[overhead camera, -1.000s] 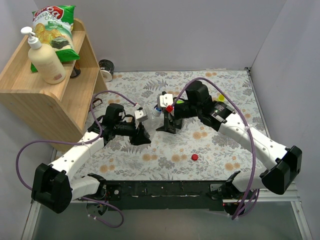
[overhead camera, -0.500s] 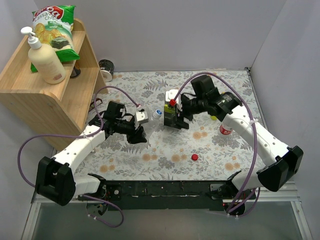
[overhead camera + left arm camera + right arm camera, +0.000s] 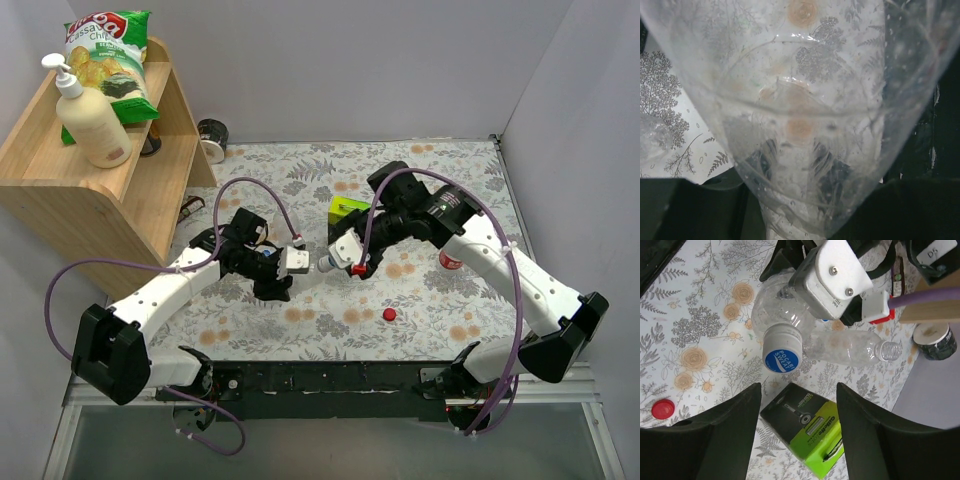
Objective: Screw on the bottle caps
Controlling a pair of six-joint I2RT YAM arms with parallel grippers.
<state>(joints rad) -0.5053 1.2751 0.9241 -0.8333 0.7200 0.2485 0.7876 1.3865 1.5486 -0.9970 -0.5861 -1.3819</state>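
The left gripper (image 3: pixel 305 266) pinches a clear bottle (image 3: pixel 800 125) wearing a blue cap (image 3: pixel 782 354). The right gripper (image 3: pixel 799 390) hangs near, fingers spread.

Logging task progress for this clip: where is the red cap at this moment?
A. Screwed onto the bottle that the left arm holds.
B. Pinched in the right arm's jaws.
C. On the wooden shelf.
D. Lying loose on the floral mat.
D: the red cap lies by itself on the floral mat, while the held bottle wears a blue cap.

Grey walls (image 3: pixel 330 60), wooden shelf (image 3: pixel 90 190)
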